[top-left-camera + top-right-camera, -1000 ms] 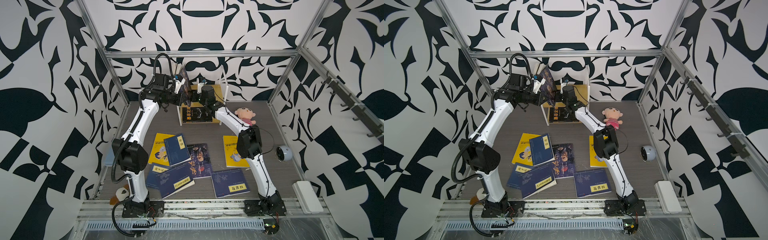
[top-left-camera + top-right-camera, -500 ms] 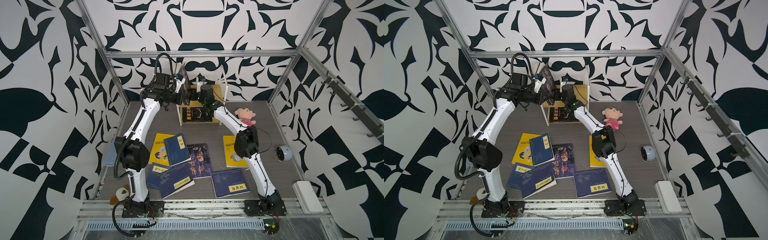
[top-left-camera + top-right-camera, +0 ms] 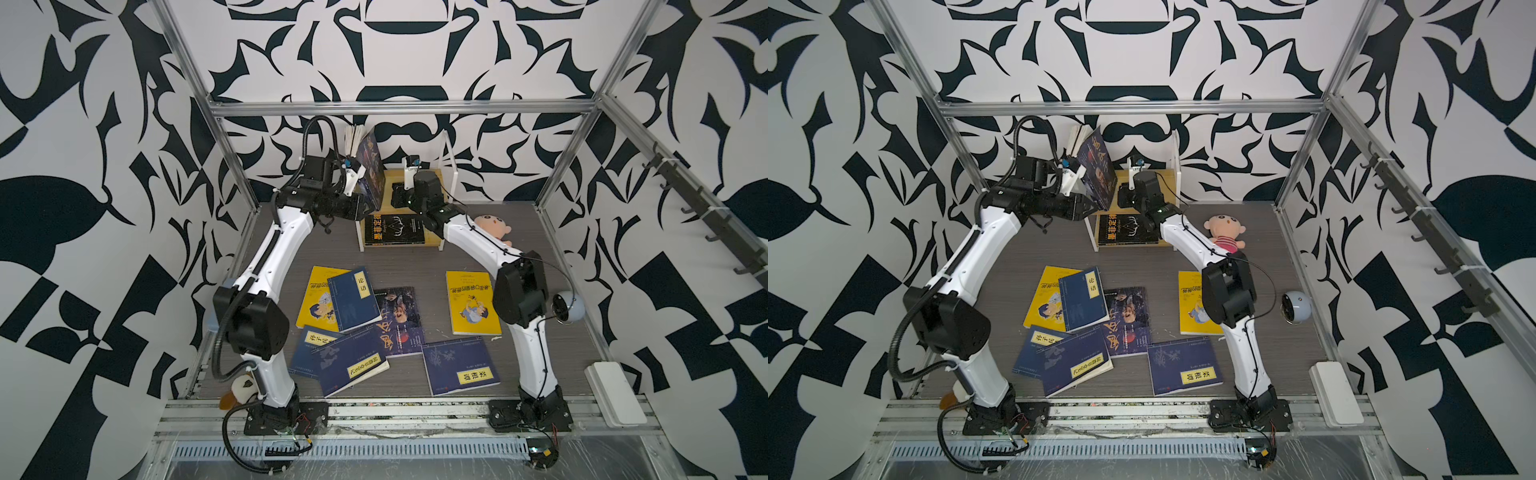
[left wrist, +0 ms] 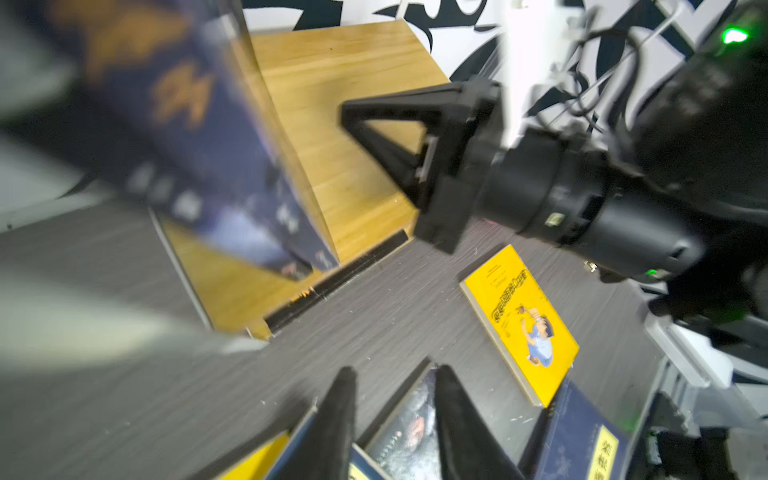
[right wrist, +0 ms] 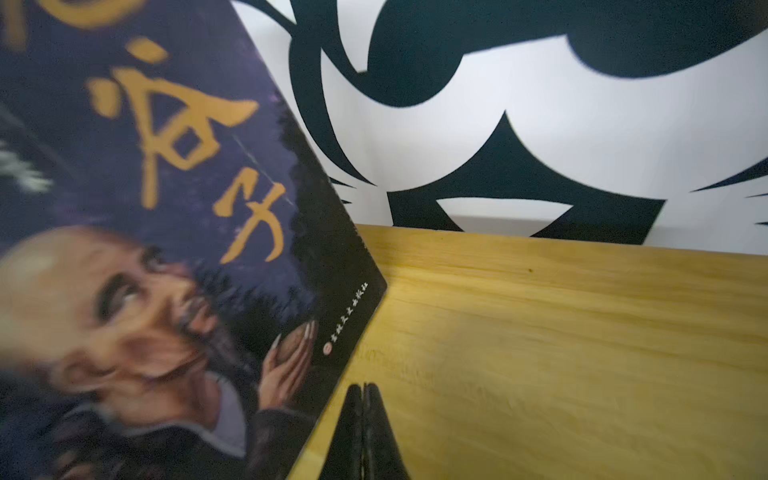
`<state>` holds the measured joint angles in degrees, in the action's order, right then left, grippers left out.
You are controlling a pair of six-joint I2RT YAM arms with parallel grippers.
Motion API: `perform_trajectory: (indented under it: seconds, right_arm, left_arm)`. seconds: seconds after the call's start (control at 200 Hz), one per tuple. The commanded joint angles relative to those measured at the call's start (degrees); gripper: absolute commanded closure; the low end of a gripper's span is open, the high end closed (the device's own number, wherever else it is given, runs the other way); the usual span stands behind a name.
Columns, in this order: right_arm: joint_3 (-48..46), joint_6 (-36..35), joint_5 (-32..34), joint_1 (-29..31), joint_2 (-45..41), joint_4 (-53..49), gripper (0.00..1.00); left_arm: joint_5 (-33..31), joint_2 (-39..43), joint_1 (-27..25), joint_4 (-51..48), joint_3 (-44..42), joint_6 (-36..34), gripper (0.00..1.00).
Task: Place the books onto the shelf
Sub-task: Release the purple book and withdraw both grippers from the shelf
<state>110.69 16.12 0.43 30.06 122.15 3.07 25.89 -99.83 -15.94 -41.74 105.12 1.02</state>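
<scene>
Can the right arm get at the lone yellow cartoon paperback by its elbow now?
Probably yes. The yellow cartoon paperback lies flat, alone, nothing on it. The right tool, shut and empty over the top board of the light wooden shelf, must pull back and open first.

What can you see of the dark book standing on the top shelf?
A thin paperback, dark purple cover with gold calligraphy and a bald, bearded man. It stands tilted on its bottom edge at the left end of the shelf's top board, pages fanned at the top. The open left gripper is off it.
</scene>
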Motion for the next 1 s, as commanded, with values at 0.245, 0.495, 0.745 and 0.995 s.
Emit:
perform_trajectory:
  seconds: [0.245, 0.495, 0.745, 0.995]
  right_arm:
    - [-21.64, -0.92, -1.57, 3.35, -20.36, 6.39, 0.72]
    - [-35.03, 0.38, -2.8, 6.8, -28.67, 2.87, 0.54]
    - [-49.76, 3.9, 2.49, 6.64, -39.24, -1.55, 0.38]
    - [-60.31, 10.81, 2.92, -1.48, -50.25, -15.29, 0.25]
  left_arm:
    - [8.27, 12.15, 6.94, 4.15, -20.89, 9.22, 0.36]
    - [7.47, 16.86, 11.53, 9.18, -36.15, 12.26, 0.11]
    - [7.62, 15.89, 13.26, 15.44, -43.67, 14.12, 0.01]
    - [8.13, 14.57, 11.54, 17.36, -45.24, 15.19, 0.0]
